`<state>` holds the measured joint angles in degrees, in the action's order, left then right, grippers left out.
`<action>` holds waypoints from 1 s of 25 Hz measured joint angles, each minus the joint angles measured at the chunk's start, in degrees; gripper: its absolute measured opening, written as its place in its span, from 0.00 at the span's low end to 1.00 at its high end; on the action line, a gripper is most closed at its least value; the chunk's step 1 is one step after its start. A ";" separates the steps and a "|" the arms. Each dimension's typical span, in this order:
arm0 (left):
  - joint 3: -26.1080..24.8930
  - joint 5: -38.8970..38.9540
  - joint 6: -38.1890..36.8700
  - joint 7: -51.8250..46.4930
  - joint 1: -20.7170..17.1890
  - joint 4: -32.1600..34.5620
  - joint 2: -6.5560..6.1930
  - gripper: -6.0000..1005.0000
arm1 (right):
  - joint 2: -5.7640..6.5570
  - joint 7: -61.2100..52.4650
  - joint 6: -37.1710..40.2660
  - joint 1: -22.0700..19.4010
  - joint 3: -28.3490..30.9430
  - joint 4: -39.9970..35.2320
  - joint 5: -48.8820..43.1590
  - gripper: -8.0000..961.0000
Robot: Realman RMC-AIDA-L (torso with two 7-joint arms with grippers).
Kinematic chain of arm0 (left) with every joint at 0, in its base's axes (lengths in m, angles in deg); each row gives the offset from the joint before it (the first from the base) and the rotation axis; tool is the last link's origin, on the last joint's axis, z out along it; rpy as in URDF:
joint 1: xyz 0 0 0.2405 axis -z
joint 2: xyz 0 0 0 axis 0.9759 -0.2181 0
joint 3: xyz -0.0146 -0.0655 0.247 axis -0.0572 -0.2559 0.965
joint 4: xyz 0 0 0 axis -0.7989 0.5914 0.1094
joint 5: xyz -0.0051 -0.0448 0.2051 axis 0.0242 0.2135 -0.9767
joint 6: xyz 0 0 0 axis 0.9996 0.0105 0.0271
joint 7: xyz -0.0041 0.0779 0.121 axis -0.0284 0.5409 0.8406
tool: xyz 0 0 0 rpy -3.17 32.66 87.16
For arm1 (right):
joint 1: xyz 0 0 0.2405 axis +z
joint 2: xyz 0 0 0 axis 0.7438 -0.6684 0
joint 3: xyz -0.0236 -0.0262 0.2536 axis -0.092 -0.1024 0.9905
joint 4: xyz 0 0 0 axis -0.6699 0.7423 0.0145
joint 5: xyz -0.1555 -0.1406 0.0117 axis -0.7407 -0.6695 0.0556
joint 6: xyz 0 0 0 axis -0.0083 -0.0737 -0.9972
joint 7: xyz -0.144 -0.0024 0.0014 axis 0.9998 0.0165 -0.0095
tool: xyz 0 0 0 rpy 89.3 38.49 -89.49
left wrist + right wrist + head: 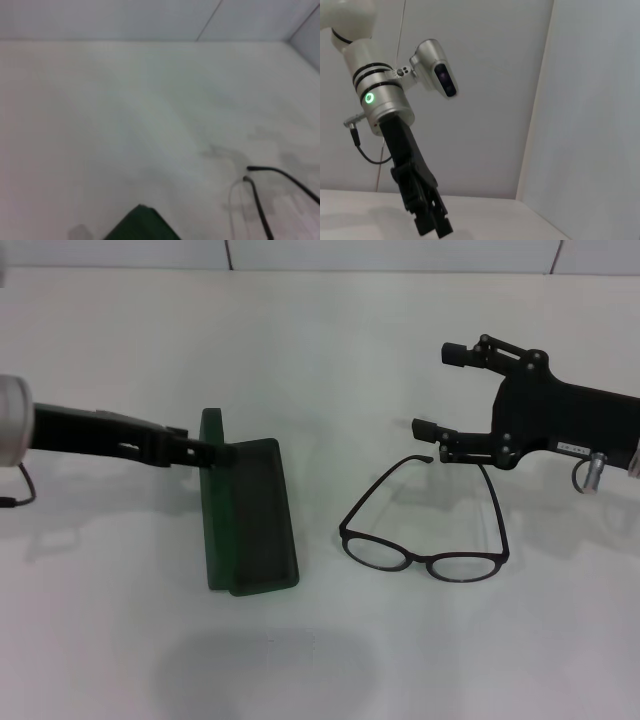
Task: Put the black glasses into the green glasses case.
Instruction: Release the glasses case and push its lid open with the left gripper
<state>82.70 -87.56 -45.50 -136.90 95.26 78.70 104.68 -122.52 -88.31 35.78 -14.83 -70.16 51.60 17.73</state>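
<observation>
Open case at left, glasses waiting at right.

The left gripper (222, 452), open at the upright lid of the green glasses case (250, 515) left of centre, could tip the hard, rounded shell if it shifts. The right gripper (432, 390), fingers spread wide, hovers just above the black glasses (430, 532) lying right of centre on the white worktop (320, 660); thin wiry temples and slick oval lenses could slip or snag.

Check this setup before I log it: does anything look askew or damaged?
Nothing stands out. The green glasses case lies open with the left gripper at its far end. The black glasses rest unfolded on the table, beside the open right gripper.
</observation>
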 joint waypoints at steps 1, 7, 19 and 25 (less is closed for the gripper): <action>0.83 -0.90 0.50 -0.69 0.12 -0.02 0.00 0.87 | 0.00 0.00 0.00 0.00 -0.02 0.00 -0.01 0.91; 5.36 -7.17 3.74 -4.88 1.50 -0.89 -0.06 0.87 | -0.09 0.09 -0.01 -0.13 -0.08 0.00 -0.11 0.91; 10.58 -13.56 5.80 -8.69 4.31 -1.20 -0.02 0.87 | -0.19 0.14 -0.38 -0.18 -0.07 0.07 -0.11 0.91; 11.44 -13.94 5.50 -9.74 5.43 -1.21 -0.19 0.87 | -0.19 0.28 -0.55 -0.18 0.02 0.04 -0.33 0.91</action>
<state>94.15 -101.50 -40.00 -146.64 100.68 77.48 104.49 -122.70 -88.03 35.23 -15.02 -70.14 51.64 17.40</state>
